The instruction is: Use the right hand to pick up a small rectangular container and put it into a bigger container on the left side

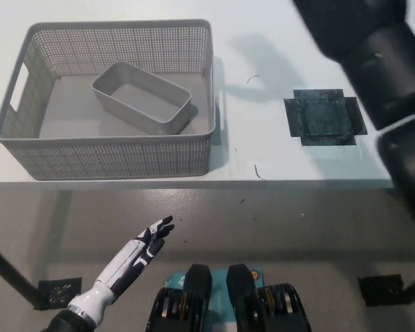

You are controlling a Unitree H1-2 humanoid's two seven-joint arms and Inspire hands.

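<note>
A small grey rectangular container lies inside the big grey mesh basket on the left of the white table, set at an angle, with nothing touching it. My black right arm fills the upper right of the head view; its hand is out of the picture. My white left hand rests low at the lower left, below the table edge, fingers stretched out and holding nothing.
A dark square patch lies on the white table right of the basket. The table's front edge runs across the middle of the view, with grey floor below. A small dark floor marker sits at the lower left.
</note>
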